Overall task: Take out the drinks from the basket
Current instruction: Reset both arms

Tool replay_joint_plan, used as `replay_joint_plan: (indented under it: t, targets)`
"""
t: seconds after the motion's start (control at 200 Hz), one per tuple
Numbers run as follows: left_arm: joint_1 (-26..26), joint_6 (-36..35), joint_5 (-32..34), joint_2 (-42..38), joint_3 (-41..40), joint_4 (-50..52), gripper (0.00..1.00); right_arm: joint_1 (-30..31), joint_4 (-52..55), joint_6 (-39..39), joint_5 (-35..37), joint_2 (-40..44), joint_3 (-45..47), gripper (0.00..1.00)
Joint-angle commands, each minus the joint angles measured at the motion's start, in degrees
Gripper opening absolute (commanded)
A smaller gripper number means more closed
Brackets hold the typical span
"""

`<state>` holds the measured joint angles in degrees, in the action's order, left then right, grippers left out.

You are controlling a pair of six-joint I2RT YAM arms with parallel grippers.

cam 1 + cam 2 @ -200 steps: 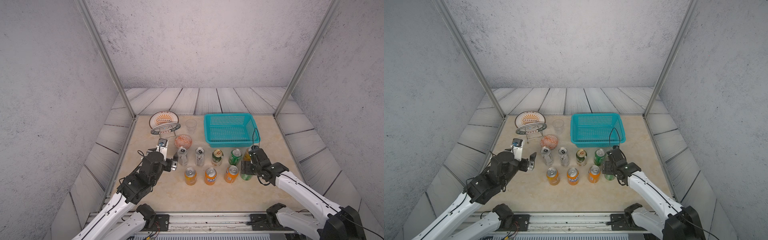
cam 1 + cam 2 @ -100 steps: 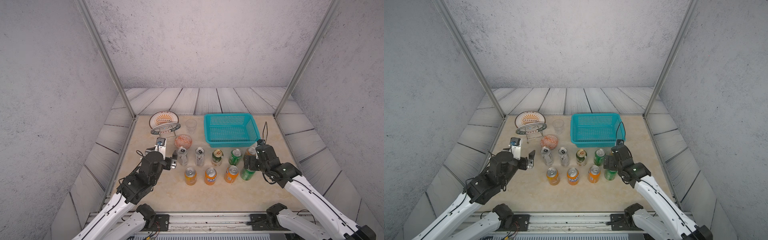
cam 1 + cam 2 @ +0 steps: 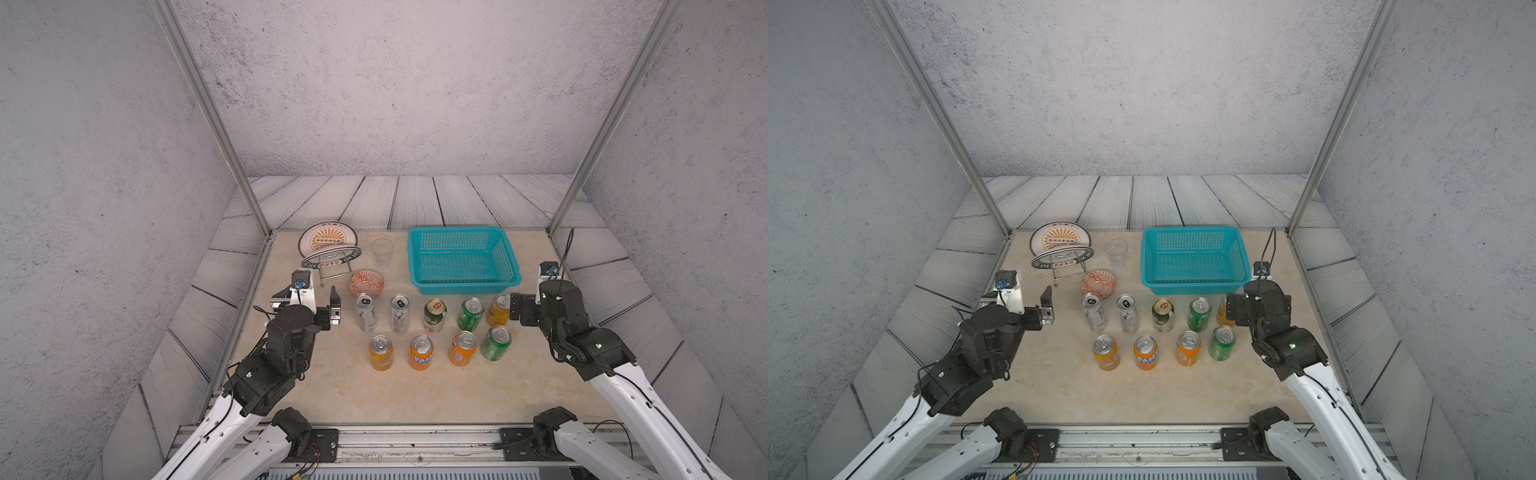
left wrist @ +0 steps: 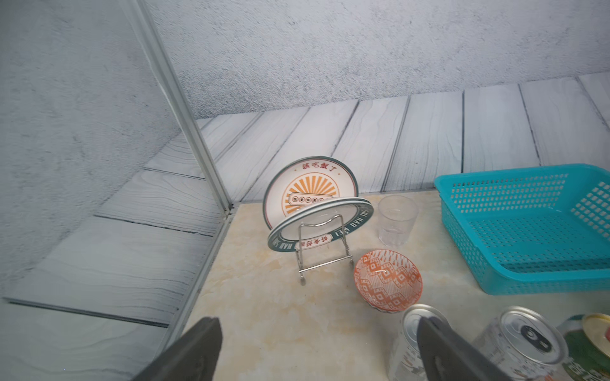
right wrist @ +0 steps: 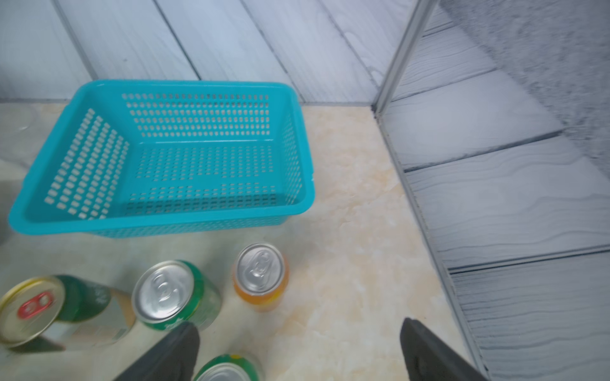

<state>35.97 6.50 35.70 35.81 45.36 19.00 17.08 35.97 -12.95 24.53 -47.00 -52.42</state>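
The basket (image 3: 465,283) is empty. Your left claw (image 4: 318,321) and right claw (image 5: 298,325) gape, holding nothing. A careless right swing would topple the nearest orange can (image 5: 260,277).

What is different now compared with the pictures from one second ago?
The right gripper opened, let go of the orange can at the right end of the far row, and drew back to the right, away from it. The can stands upright on the table. The left gripper, open, moved up and a little to the left; the other cans and the basket stayed in place.
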Motion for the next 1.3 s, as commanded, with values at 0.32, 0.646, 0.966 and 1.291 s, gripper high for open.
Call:
replay_joint_plan:
  t: [0.32,0.646,0.966,1.291]
  targets:
    - [-8.9,2.1,9.5,-4.4,-6.2,-8.2,0.99,-11.8,-21.5,4.1,2.0,4.3,13.8,1.00]
    - [-13.1,8.5,9.6,-1.8,-14.1,-13.7,0.99,-13.8,-44.9,4.5,3.3,-5.2,29.6,1.00]
    - [-13.9,8.2,11.0,4.0,-16.3,-17.6,0.99,-15.6,-61.8,5.8,-1.9,-24.1,29.8,1.00]
    - [-14.9,8.4,10.9,7.2,-17.7,-20.5,0.99,-20.3,-70.4,7.3,-12.6,-28.1,29.8,1.00]
